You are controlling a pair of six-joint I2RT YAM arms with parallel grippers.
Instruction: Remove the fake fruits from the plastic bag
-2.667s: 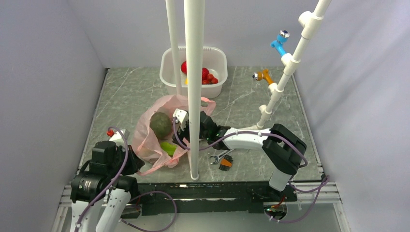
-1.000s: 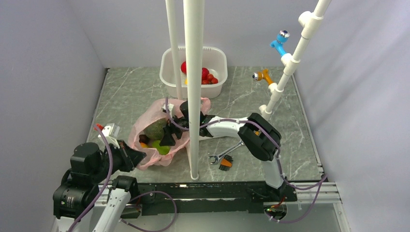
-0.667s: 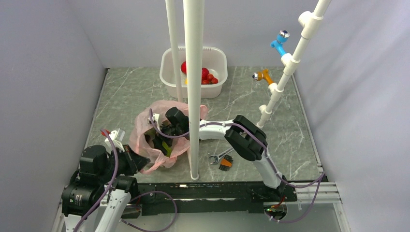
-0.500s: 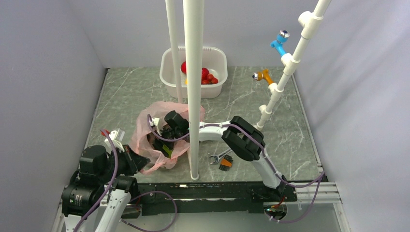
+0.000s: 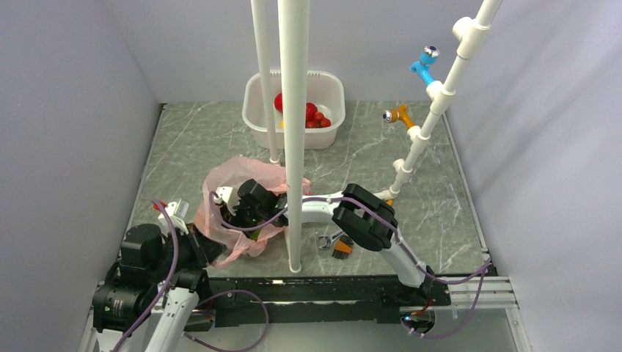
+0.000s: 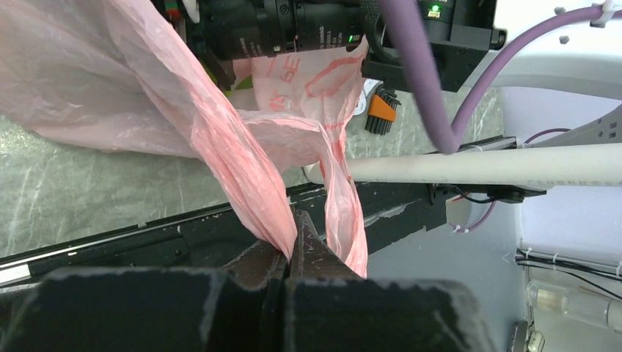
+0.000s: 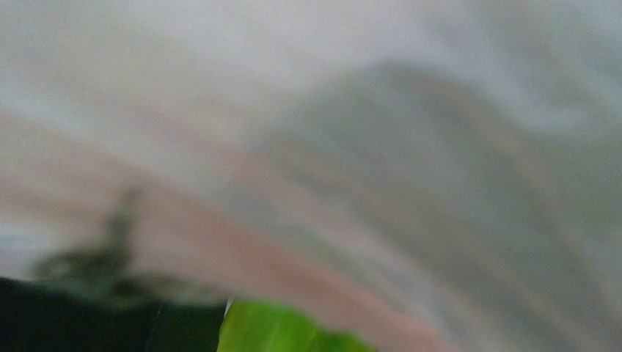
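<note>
- The plastic bag (image 5: 224, 187) lay crumpled on the near-left part of the table (image 5: 198, 139). It sat in front of the white tub (image 5: 258, 89) and apart from it, its pink film bunched around a dark opening.
- From the left wrist view, one twisted strand of the bag (image 6: 220, 139) ran down to the left gripper (image 6: 290, 253).
- The left gripper (image 5: 196, 240) had its fingers pressed together on that strand, pinching the near-left edge of the bag well above the table.
- The right gripper (image 5: 240, 213) was reached into the bag's opening from the right, with its arm stretched low across the table. Its fingers were mostly hidden by the film, but they were still spread, and I could not tell whether they were closing on anything.
- The right wrist view was badly blurred, showing only pink-grey film close to the lens and a bright green piece (image 7: 282, 331) at the bottom edge, inside the bag.
- Several red pieces (image 5: 317, 116) sat in the white tub at the back of the table.
- A wrench (image 5: 328, 238) and an orange-handled tool (image 5: 342, 248) lay together just right of the bag, near the front edge.
- A thick white pole (image 5: 294, 132) stood upright in front of the bag's right side and hid part of it.
</note>
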